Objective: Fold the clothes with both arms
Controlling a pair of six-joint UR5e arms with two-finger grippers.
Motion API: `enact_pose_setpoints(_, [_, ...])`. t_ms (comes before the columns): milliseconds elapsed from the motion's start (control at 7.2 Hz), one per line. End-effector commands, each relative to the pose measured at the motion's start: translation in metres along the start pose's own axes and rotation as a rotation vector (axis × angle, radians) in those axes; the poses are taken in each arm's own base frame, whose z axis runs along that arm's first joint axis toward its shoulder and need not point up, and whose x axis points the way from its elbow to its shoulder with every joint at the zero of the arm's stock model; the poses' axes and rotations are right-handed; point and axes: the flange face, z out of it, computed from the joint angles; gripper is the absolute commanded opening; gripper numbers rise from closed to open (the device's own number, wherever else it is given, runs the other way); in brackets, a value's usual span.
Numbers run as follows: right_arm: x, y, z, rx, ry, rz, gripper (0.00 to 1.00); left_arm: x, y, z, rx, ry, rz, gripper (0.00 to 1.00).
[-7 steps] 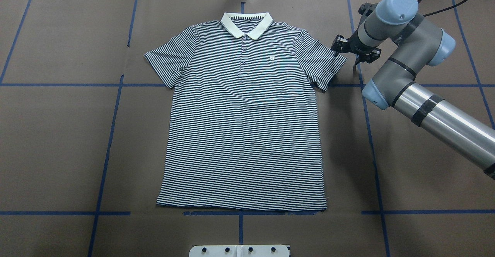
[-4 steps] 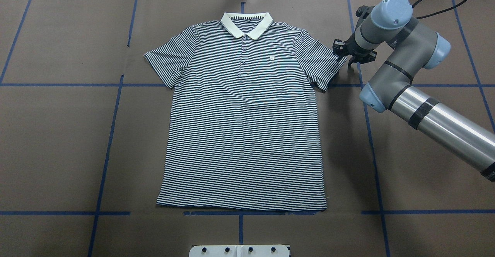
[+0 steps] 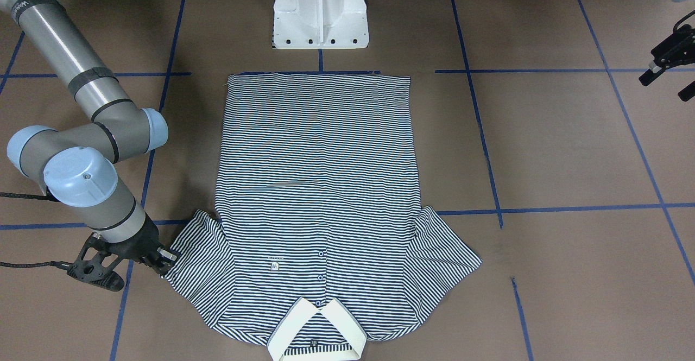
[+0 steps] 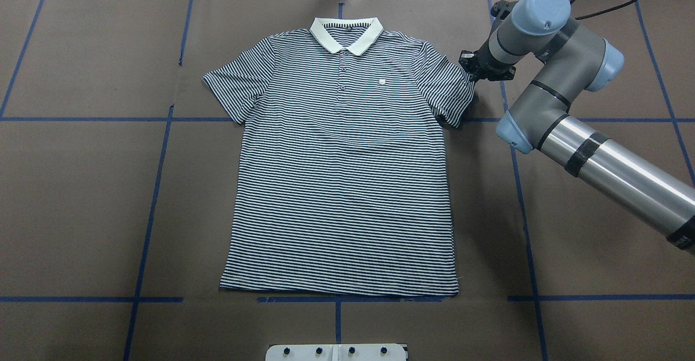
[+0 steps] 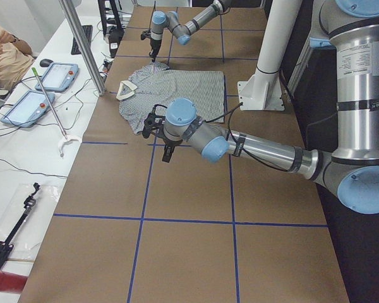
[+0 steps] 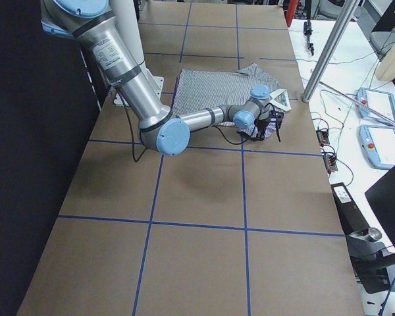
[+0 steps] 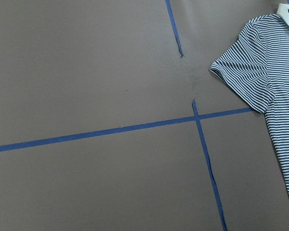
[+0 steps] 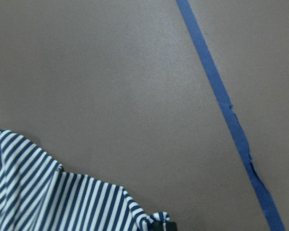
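Note:
The striped polo shirt (image 4: 342, 187) lies flat and face up on the brown table, collar (image 4: 346, 34) at the far side. It also shows in the front-facing view (image 3: 317, 176). My right gripper (image 4: 471, 71) is at the outer corner of the shirt's right-hand sleeve (image 4: 453, 89) and is shut on the sleeve edge. In the right wrist view the bunched sleeve corner (image 8: 151, 219) sits at a fingertip. In the front-facing view this gripper (image 3: 164, 259) touches the sleeve. My left gripper (image 3: 667, 77) hangs open and empty far off the shirt's other side. The left wrist view shows the other sleeve (image 7: 245, 72) at a distance.
The white pedestal base (image 3: 320, 11) stands at the near table edge, just beyond the shirt's hem. Blue tape lines (image 4: 157, 176) mark a grid on the brown table cover. A desk with tablets (image 5: 25, 104) and a metal post (image 5: 82, 44) lie past the far edge.
My right gripper has moved left onto the sleeve corner and its fingers have closed there. The sleeve tip has shifted slightly inward. The rest of the shirt has not moved.

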Motion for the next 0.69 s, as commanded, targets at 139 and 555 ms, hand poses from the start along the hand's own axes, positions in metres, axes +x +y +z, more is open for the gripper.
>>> enact_pose_setpoints(139, [-0.104,0.051,-0.015,0.037,-0.078,0.115,0.0,0.0,0.0,0.001,-0.002,0.0,0.0,1.0])
enact_pose_setpoints(555, [-0.19,0.085,0.011,0.124,-0.057,0.198,0.0,0.001,0.0,0.0,-0.001,0.0,0.001,1.0])
